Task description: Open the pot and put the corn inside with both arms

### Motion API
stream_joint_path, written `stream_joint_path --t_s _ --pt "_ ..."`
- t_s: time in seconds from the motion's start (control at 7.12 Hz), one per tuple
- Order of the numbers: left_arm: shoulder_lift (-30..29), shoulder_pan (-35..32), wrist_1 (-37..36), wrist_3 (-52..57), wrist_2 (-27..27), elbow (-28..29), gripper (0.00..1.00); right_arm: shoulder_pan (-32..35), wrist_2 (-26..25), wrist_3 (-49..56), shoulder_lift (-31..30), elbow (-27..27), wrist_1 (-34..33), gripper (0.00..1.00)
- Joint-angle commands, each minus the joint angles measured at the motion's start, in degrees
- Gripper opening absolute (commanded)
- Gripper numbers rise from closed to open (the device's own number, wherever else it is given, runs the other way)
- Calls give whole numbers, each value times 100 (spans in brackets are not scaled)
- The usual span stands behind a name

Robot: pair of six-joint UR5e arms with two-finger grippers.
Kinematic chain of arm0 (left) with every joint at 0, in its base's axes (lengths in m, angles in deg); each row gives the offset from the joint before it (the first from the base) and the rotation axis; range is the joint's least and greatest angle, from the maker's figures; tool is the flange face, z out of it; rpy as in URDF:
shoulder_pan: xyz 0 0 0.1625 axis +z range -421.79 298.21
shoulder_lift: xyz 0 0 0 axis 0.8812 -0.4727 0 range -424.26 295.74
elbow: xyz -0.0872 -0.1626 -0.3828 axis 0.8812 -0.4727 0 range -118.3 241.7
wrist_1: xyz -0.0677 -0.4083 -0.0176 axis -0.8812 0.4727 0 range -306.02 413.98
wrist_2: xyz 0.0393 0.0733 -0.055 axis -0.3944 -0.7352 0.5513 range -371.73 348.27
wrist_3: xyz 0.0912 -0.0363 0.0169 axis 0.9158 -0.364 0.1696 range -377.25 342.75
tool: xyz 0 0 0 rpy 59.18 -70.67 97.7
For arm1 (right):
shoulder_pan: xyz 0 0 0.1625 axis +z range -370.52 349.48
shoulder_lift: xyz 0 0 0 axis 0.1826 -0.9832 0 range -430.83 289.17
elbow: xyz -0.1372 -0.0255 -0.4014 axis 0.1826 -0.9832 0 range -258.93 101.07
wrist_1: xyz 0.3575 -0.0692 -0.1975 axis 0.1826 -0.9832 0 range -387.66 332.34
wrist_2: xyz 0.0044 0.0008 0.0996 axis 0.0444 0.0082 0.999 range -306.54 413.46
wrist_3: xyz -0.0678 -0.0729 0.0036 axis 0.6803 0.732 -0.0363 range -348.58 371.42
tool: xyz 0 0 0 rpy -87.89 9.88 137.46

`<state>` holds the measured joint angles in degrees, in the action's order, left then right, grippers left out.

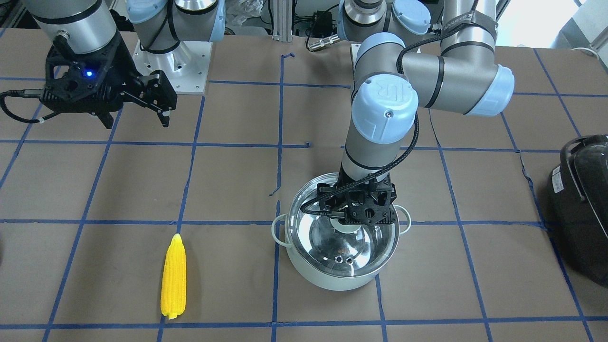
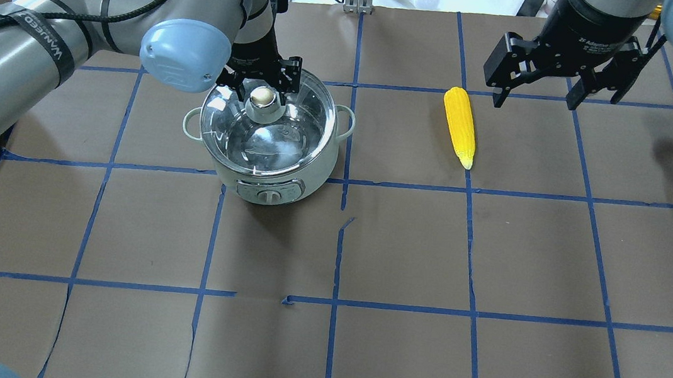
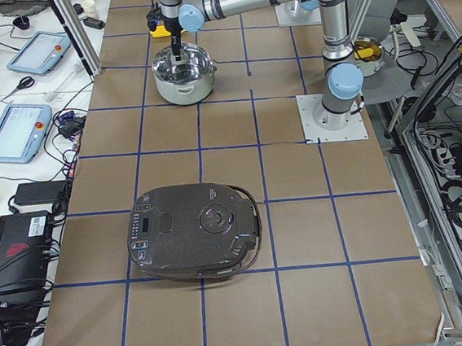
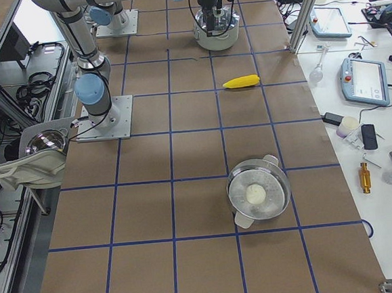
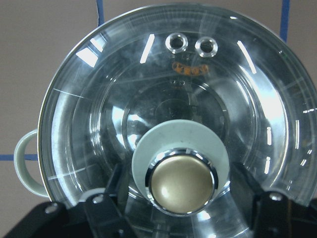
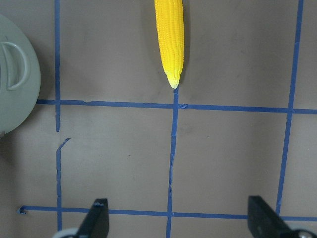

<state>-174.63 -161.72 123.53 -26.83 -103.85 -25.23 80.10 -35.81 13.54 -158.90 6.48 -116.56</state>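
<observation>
Bright yellow corn (image 1: 173,278), pale mint pot (image 1: 332,280) with a clear glass lid (image 1: 365,247), brown bench (image 1: 237,190) gridded in blue tape (image 1: 280,118).

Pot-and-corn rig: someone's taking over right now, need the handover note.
Left tool: down over the pot, straddling the knob of the lid; it is not yet clamped, and I cannot tell whether it is closing.
Right tool: open, empty, above the table near the corn.
Pot: lid on. Corn: lying on the table, apart from the pot.
Done: left arm lined up on the knob.
Left to do: lift the lid, pick up the corn, put it in the pot.
</observation>
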Motion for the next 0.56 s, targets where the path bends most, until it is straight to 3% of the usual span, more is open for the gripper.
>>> stream_joint_path --t_s 0.0,0.28,0.42 --pt "-2 0 -3 9 1 -17 45 0 23 0 1 3 -13 100" --pt "41 0 -21 -17 10 26 27 -1 23 -9 1 3 -21 100" --pt "164 0 5 -17 -25 96 26 0 23 -9 1 11 -22 100"
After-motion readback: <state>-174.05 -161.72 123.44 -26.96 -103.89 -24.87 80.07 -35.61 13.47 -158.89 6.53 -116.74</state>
